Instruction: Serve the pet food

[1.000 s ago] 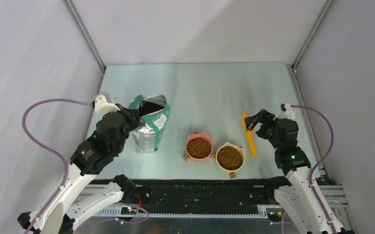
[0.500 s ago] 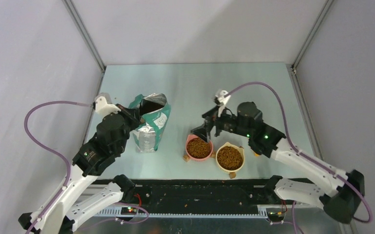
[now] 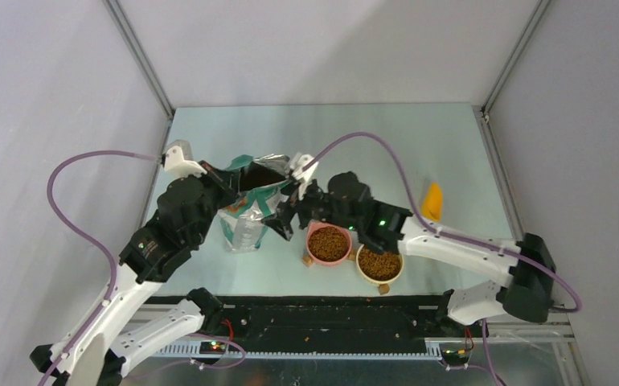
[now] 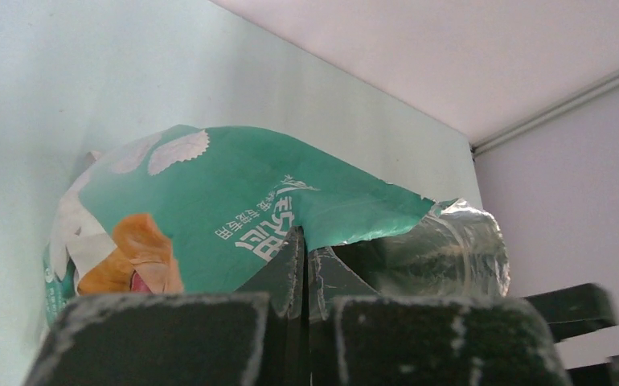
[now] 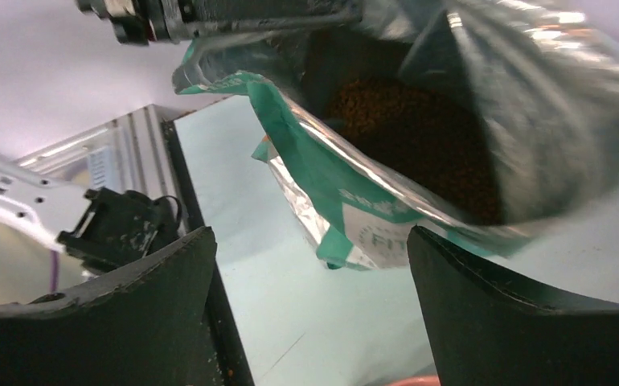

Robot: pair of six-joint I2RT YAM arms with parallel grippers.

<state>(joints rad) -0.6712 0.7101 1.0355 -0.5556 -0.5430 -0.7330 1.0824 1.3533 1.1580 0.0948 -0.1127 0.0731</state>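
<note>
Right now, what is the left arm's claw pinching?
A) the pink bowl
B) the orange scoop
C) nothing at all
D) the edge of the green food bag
D: in the left wrist view the left gripper is closed on the torn rim of the green bag, while the orange scoop lies far off to the right, held by nothing.

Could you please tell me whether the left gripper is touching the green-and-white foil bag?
Touching. The left wrist view shows the left gripper shut, pinching the open rim of the green-and-white foil bag.
</note>
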